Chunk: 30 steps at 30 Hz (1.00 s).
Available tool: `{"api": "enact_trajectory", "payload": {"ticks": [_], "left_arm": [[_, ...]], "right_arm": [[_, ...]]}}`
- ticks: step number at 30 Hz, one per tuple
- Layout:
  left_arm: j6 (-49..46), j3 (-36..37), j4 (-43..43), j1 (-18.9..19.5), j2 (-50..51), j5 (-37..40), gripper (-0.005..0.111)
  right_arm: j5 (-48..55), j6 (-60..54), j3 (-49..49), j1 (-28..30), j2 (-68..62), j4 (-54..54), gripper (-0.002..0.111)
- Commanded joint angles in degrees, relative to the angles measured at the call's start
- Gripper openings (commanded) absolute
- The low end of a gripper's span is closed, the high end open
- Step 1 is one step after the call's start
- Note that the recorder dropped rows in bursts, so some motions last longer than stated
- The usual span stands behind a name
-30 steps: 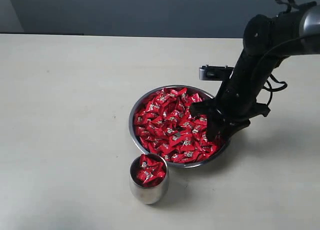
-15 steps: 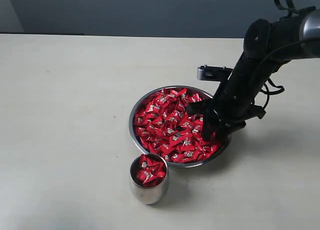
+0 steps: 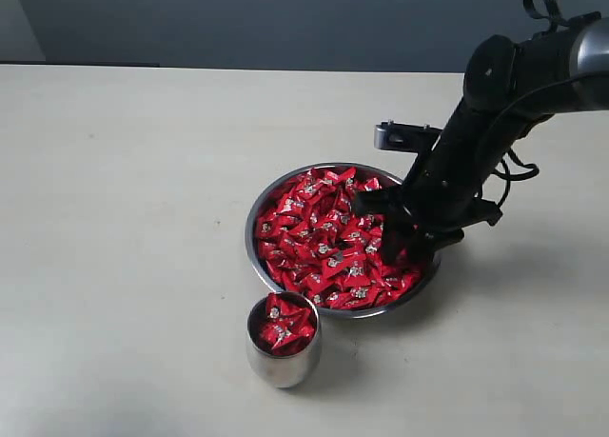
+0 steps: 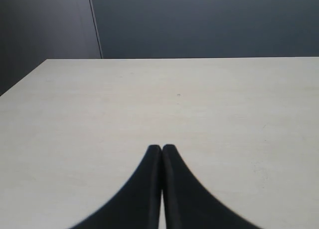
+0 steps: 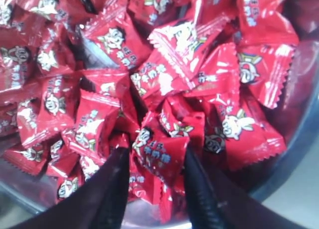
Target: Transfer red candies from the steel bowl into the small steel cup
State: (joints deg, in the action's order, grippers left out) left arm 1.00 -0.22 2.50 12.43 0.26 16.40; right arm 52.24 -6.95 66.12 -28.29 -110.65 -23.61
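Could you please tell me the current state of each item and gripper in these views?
steel bowl: upright, filled with candies
red candies: wrapped, most in the bowl, some in the cup
small steel cup: upright beside the bowl, nearly full
right gripper: open, tips in the bowl's candies
left gripper: shut, holding nothing

We count one steel bowl and one small steel cup on one desk. The red candies in the bowl are too many for us to count, several dozen at least, and at least four more show in the cup. We see one robot arm and two claws, the left claw and the right claw.
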Motion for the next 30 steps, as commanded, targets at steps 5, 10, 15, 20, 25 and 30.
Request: {"api": "enact_trajectory", "payload": {"ticks": [5,10,15,20,25,30], "left_arm": [[0.15,0.22,0.07,0.05,-0.26,-0.10,0.000],[0.15,0.22,0.07,0.05,-0.26,-0.10,0.000],[0.15,0.22,0.07,0.05,-0.26,-0.10,0.000],[0.15,0.22,0.07,0.05,-0.26,-0.10,0.000],[0.15,0.22,0.07,0.05,-0.26,-0.10,0.000],[0.15,0.22,0.07,0.05,-0.26,-0.10,0.000]], "right_arm": [[-1.37,-1.05,-0.17,0.25,0.12,-0.39,-0.001],[-1.37,-2.53,-0.17,0.25,0.12,-0.39,-0.001],[-1.63,-2.53,-0.05,0.25,4.31,0.24,-0.001],[-1.51,-2.53,1.60,0.25,8.94,1.43,-0.001],[0.39,-4.92,3.70,0.25,11.63,1.48,-0.001],[3.22,-15.18,3.99,0.11,13.20,-9.93,-0.001]]}}
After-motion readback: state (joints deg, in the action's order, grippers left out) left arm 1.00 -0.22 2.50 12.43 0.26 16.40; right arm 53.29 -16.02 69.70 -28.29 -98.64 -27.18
